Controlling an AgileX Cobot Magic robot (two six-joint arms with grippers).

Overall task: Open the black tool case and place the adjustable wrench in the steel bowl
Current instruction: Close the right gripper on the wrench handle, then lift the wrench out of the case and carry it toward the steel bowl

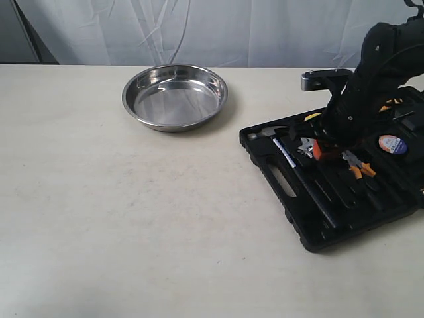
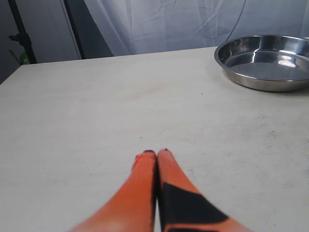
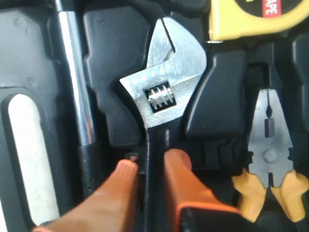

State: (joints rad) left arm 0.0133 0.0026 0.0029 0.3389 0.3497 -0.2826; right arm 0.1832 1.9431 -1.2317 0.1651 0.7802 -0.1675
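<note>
The black tool case [image 1: 311, 240] lies open at the right of the table. Inside it the adjustable wrench [image 3: 166, 82] rests in its moulded slot, silver jaw head and black handle; in the exterior view the adjustable wrench [image 1: 306, 147] peeks out beside the right arm. My right gripper [image 3: 153, 164] reaches down into the case, its orange fingers open on both sides of the wrench handle. The steel bowl [image 1: 175, 97] stands empty at the back, left of the case, and the left wrist view also shows the bowl [image 2: 268, 63]. My left gripper [image 2: 157, 153] is shut on nothing, above bare table.
In the case, a long hammer [image 1: 305, 182] lies just left of the wrench, and orange-handled pliers [image 1: 360, 165] lie to its right. A yellow tape measure [image 3: 256, 19] sits beyond the wrench head. White curtain hangs behind the table.
</note>
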